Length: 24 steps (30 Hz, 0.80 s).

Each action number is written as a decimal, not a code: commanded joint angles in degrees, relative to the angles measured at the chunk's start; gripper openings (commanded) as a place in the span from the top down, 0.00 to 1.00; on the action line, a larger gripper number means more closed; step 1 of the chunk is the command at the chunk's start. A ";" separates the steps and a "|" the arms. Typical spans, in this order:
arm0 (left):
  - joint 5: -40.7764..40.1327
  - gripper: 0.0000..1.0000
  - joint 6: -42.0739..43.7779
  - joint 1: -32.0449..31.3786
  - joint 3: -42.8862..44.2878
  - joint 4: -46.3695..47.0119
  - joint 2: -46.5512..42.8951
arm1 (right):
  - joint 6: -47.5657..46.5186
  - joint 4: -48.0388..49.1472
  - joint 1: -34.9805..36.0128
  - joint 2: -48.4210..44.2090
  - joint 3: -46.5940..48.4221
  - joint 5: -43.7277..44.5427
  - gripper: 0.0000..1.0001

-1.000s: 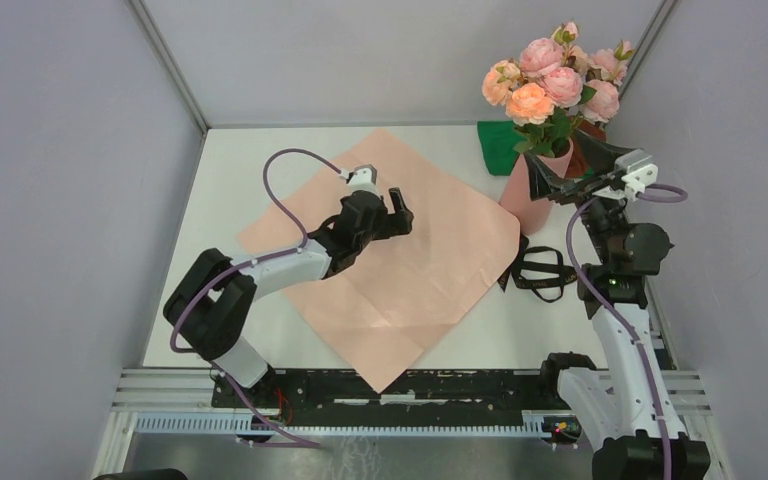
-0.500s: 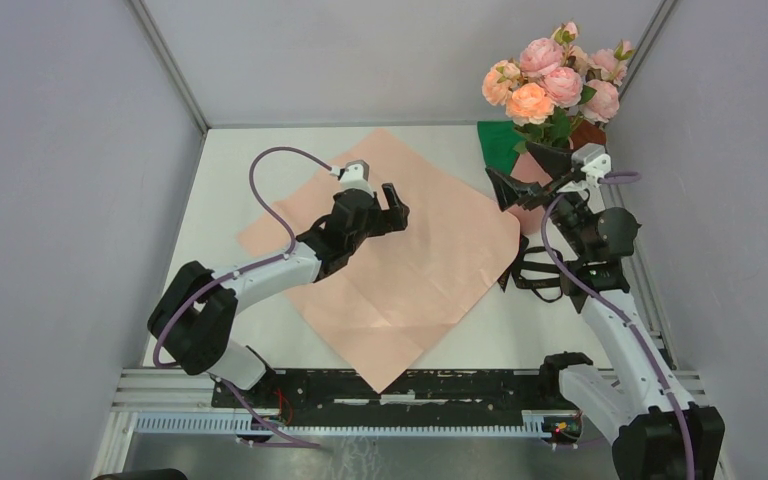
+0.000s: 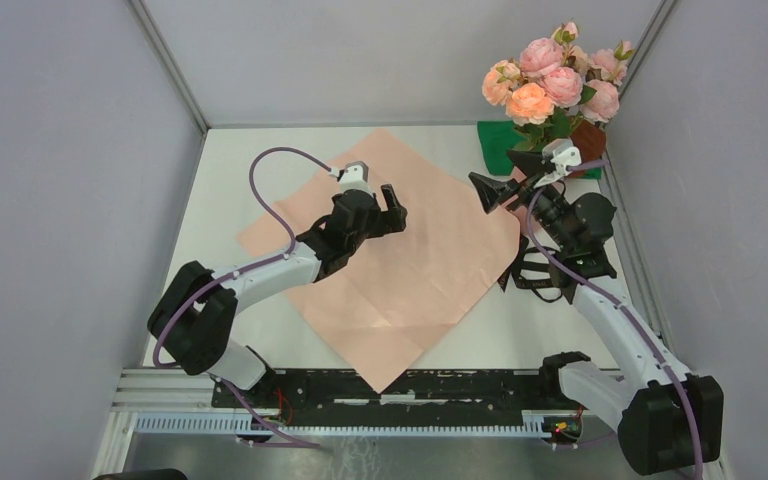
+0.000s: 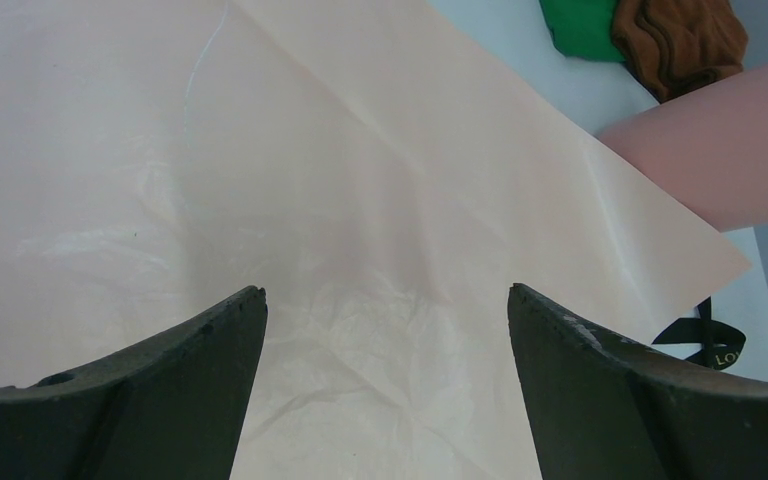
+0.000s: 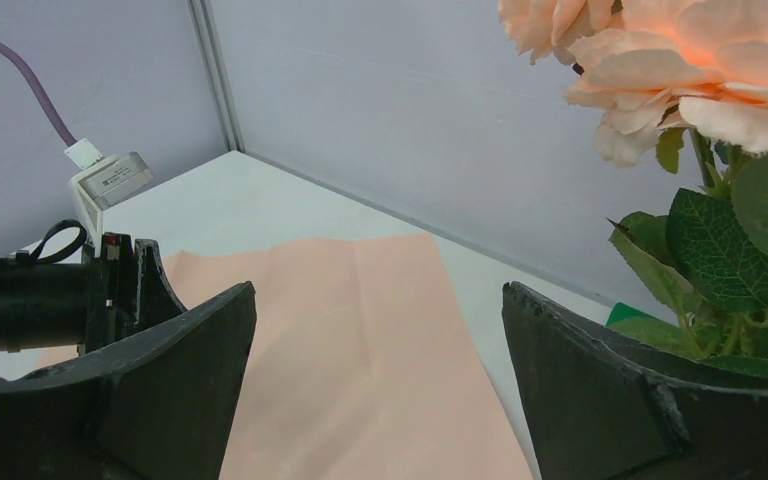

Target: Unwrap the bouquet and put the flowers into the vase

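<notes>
Grey walls (image 3: 80,200) close in a white surface (image 3: 240,180). A sheet of pink wrapping paper (image 3: 390,250) lies on it opened out flat, creased, one corner pointing at the arm bases.

The flowers (image 3: 550,75) stand upright at the far right corner, pink and peach blooms over green leaves. In the top view the right arm covers their lower stems and nearly all of the vase. The left wrist view shows the vase (image 4: 720,150) as a salmon-pink cylinder just past the paper's right edge.

A green cloth (image 3: 500,145) and a brown bundle (image 4: 680,35) lie behind the vase. A black ribbon (image 3: 540,275) lies loose on the surface by the paper's right corner.

The left pincer (image 3: 392,203) is over the far half of the paper, released, jaws spread wide with only paper showing between them; it does not touch the sheet. The right pincer (image 3: 500,180) is raised just below the blooms and points left. It is also released, with nothing between its jaws and leaves close to its right finger (image 5: 640,400).
</notes>
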 commanded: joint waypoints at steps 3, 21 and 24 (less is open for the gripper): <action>-0.90 0.05 0.05 0.37 0.17 0.48 -2.35 | -1.29 0.79 0.82 1.00 2.72 0.87 0.02; -0.26 0.12 1.07 0.32 0.09 1.20 -2.05 | -1.83 0.69 1.50 3.48 3.34 1.34 0.02; 0.05 0.13 1.10 0.33 -0.02 1.41 -2.04 | -1.87 0.87 1.64 3.83 3.17 1.31 0.02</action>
